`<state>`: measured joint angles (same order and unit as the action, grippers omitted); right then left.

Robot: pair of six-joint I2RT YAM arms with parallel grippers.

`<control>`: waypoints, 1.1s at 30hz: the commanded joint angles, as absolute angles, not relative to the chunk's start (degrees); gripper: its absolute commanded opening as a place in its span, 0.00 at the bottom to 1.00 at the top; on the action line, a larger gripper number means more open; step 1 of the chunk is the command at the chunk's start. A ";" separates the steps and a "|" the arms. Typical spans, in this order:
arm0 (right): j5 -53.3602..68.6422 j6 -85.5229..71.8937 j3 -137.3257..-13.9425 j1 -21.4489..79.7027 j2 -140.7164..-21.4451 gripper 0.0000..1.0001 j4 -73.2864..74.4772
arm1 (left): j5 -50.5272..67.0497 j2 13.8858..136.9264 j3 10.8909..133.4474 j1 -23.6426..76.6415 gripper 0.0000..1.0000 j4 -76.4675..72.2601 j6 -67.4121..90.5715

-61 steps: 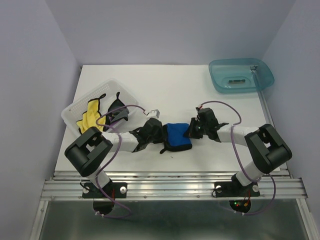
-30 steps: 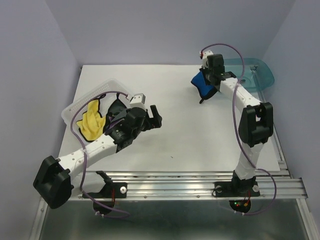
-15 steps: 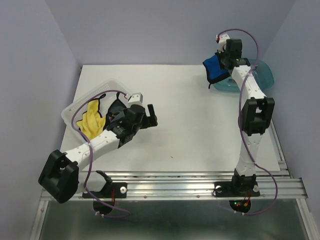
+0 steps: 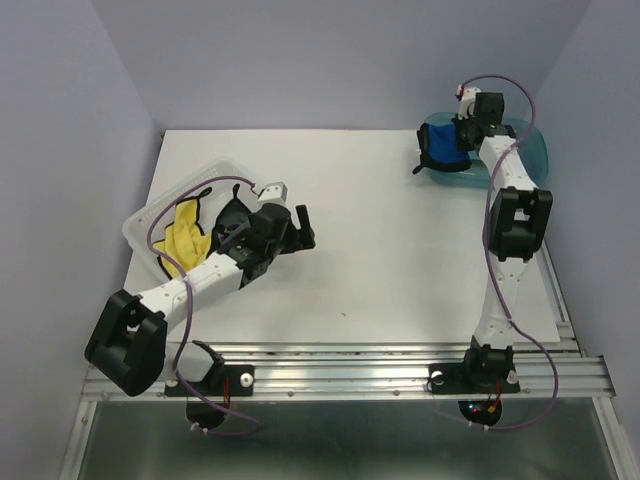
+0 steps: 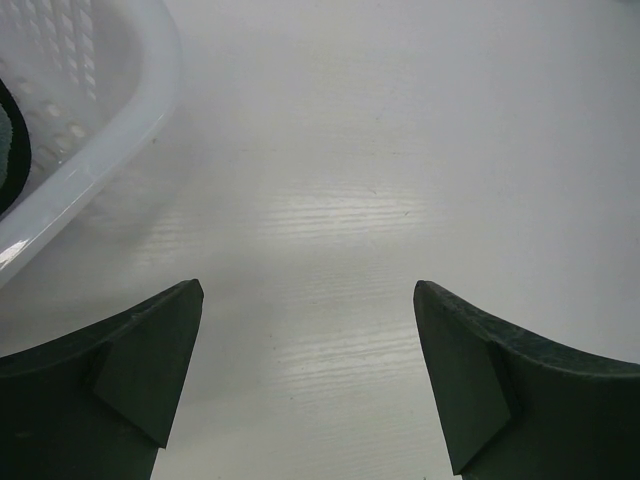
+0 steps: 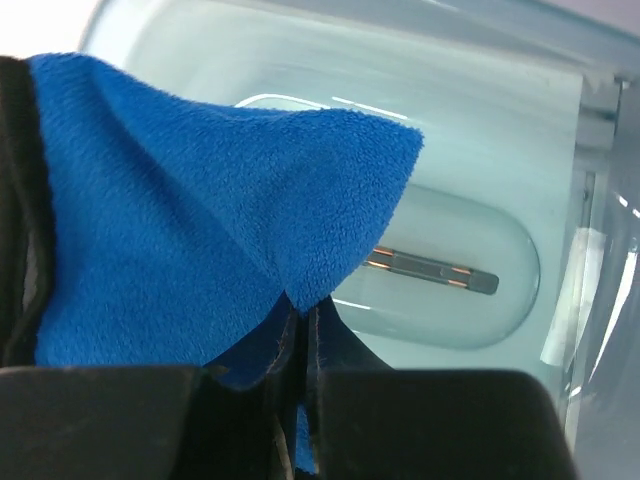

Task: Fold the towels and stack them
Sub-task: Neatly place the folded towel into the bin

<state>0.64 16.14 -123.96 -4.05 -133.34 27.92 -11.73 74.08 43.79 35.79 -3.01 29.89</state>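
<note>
While the right gripper (image 6: 303, 335) pinches the blue towel (image 6: 200, 220) by an edge over the tray (image 6: 470, 110), apparently to start the stack there, the left gripper (image 5: 308, 380) hangs fingers spread beside the basket (image 5: 90, 150) holding the yellow towel (image 4: 180, 240) and black towel (image 4: 232, 215).

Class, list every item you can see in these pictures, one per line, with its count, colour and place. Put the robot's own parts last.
blue towel: one, bright blue with black edging, pinched in the right claw over the tray
yellow towel: one, yellow, crumpled in the basket
black towel: one, black, in the basket beside the yellow towel
basket: one, clear plastic, left side of the table
tray: one, translucent teal, far right corner of the table
table: one, white
left claw: one, dark, open and empty, over bare table by the basket
right claw: one, dark, shut on the blue towel
</note>
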 commanded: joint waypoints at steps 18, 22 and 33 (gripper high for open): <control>2.90 9.23 -124.89 -9.32 -139.75 0.01 23.03 | -10.11 76.90 47.90 34.89 0.99 -4.92 28.56; 0.53 7.21 -124.72 -9.75 -140.36 0.01 22.24 | -10.11 76.90 47.99 34.80 0.99 -4.92 28.48; -2.20 -4.22 -124.19 -11.69 -139.92 0.06 22.06 | -9.49 76.64 47.90 34.63 0.99 -4.92 28.74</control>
<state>-0.54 0.30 -123.94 -10.79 -140.03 25.06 -9.69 77.30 45.15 35.11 -3.60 29.74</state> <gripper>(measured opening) 0.054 0.986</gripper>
